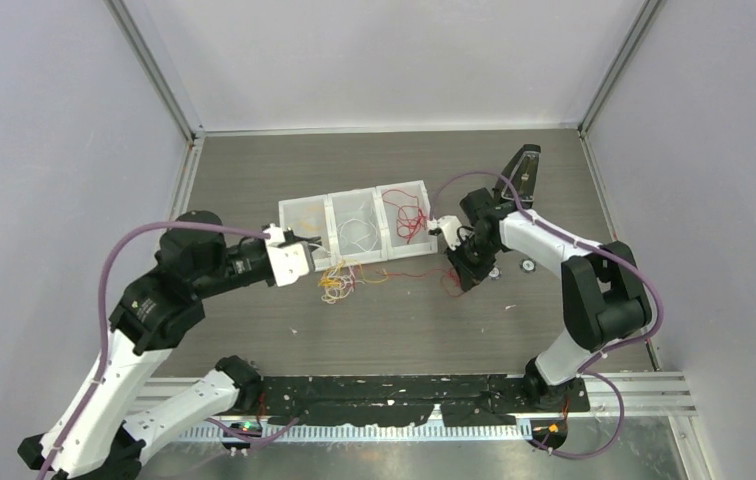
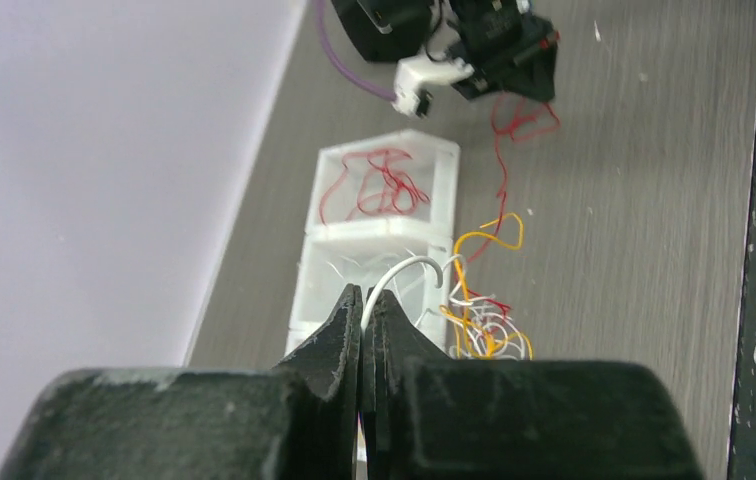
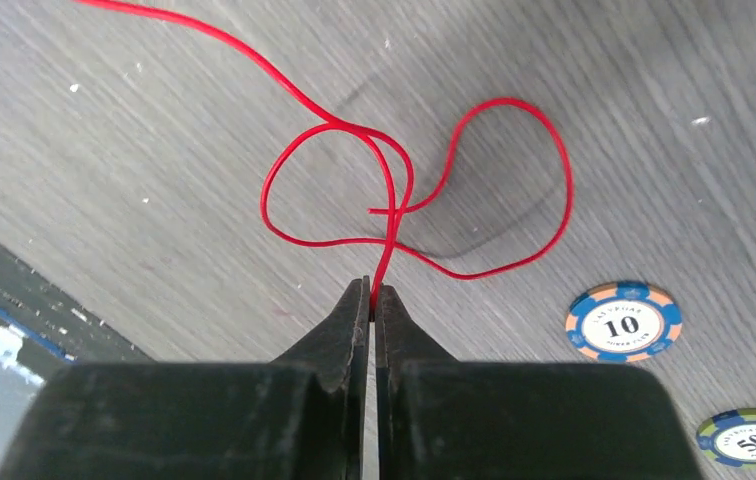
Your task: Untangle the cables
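A tangle of red, white and yellow-orange cables (image 1: 337, 281) lies on the table in front of the white three-bin tray (image 1: 354, 197); it also shows in the left wrist view (image 2: 479, 325). My left gripper (image 1: 316, 252) is shut (image 2: 364, 295) on a white cable (image 2: 409, 265) that curls up over the tray's middle bin. My right gripper (image 1: 459, 280) is shut (image 3: 371, 288) on a looped red cable (image 3: 391, 180) lying on the table to the right of the tangle. That red cable (image 2: 519, 118) trails back towards the tangle.
The tray's right bin holds red cables (image 1: 409, 218), its middle bin white ones (image 1: 357, 232). Two poker chips (image 3: 622, 321) (image 3: 751, 438) lie by the right gripper. A black stand (image 1: 524, 165) is at the back right. Walls enclose three sides.
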`<state>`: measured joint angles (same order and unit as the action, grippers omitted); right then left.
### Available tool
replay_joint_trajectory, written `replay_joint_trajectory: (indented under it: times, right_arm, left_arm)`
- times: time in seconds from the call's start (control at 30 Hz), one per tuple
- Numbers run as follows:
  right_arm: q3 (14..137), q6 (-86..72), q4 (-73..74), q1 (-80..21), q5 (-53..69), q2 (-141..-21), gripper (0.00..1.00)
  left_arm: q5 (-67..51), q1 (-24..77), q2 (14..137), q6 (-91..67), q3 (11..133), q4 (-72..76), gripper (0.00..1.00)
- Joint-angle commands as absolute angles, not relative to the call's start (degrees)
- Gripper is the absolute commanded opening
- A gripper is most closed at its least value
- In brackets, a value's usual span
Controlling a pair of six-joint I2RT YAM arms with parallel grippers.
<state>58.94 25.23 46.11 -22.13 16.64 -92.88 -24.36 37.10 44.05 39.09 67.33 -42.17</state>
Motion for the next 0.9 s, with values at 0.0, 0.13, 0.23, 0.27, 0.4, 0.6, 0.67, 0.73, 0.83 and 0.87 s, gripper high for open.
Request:
replay_joint_trajectory:
  times: [0.0, 0.13, 0.23, 0.27, 0.4, 0.6, 0.67, 0.73, 0.83, 0.87]
  right_arm:
    - [62.6, 30.2, 50.9, -21.0, 23.3, -87.7, 0.23]
    - [64.4, 25.8, 46.5, -21.1, 34.9, -77.9, 0.8]
    - [65.4, 22.3, 42.3, -21.2, 39.0, -71.6, 0.95]
    - [65.7, 21.1, 40.8, -21.2, 41.0, -68.7, 0.95]
    - [63.7, 17.4, 32.7, -21.2, 47.7, -60.2, 0.97]
    - [59.1, 6.2, 16.5, -31.4, 48.1, -54.0, 0.95]
    - [58.6, 6.1, 14.1, -36.2, 44.7, -55.2, 0.95]
    - [54.9, 3.7, 5.9, -39.1, 41.9, -55.6, 0.95]
    - [48.8, 1.0, -9.3, -42.1, 38.2, -57.2, 0.95]
    - [48.0, 0.6, -11.5, -43.6, 37.9, -57.9, 0.95]
  left_arm:
    - [-27.8, 36.7, 47.3, 33.5, 75.2, -42.2, 0.0]
    - [-30.3, 36.7, 50.2, 29.2, 78.0, -41.8, 0.0]
    - [-32.5, 36.8, 51.8, 26.6, 78.7, -41.0, 0.0]
    - [-33.1, 37.0, 52.3, 24.7, 78.5, -40.4, 0.0]
    - [-35.1, 38.7, 54.9, 18.2, 76.7, -38.4, 0.0]
    - [-34.1, 43.1, 56.7, 12.5, 72.1, -33.0, 0.0]
    - [-35.3, 43.4, 57.3, 10.3, 71.5, -31.2, 0.0]
    - [-35.8, 43.4, 57.6, 8.5, 71.4, -29.7, 0.0]
    - [-36.2, 43.4, 57.5, 7.2, 71.4, -27.7, 0.0]
    - [-36.2, 43.4, 57.5, 6.9, 71.4, -27.0, 0.0]
